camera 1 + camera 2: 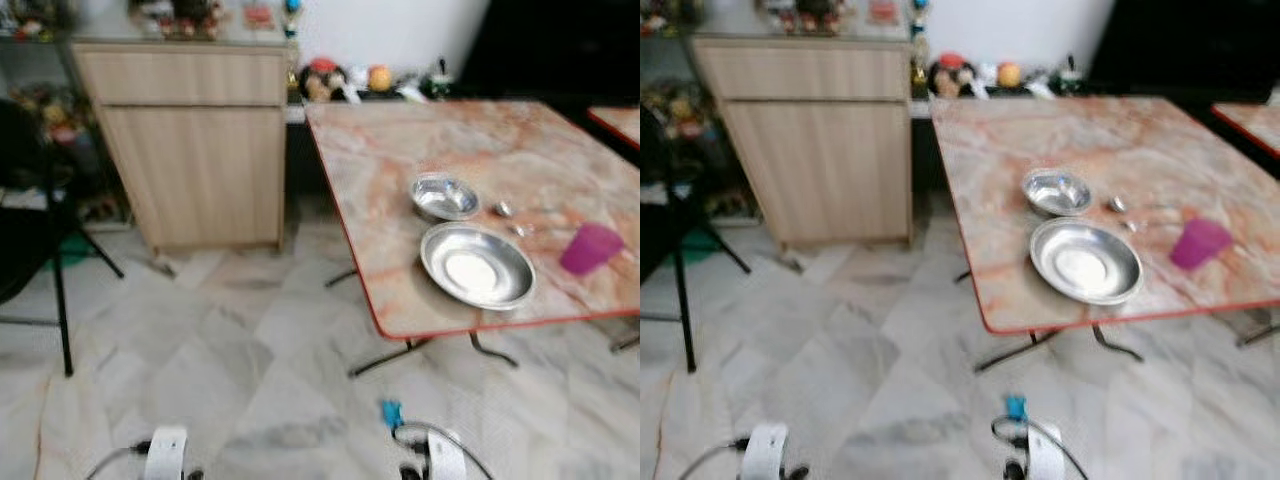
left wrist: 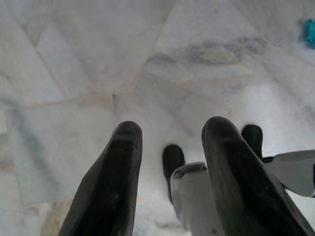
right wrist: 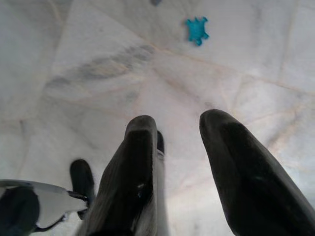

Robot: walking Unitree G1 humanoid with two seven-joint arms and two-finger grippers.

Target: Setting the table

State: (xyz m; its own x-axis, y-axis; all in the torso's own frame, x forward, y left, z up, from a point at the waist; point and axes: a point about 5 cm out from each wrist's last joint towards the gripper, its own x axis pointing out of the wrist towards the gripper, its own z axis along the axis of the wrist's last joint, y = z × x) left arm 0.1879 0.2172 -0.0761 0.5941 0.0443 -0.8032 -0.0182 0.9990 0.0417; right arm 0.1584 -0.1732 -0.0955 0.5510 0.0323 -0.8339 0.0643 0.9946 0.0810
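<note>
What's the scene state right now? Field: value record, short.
table: marble-pattern top with red edge, ahead and to the robot's right
plate: large steel plate near the table's front edge
bowl: small steel bowl just behind the plate
cup: pink cup to the right of the plate
cutlery: small metal pieces between bowl and cup, too blurred to name
left gripper: open, empty, hanging over the floor
right gripper: open, empty, hanging over the floor
floor: small blue object on the tiles
cabinet: wooden, left of the table
</note>
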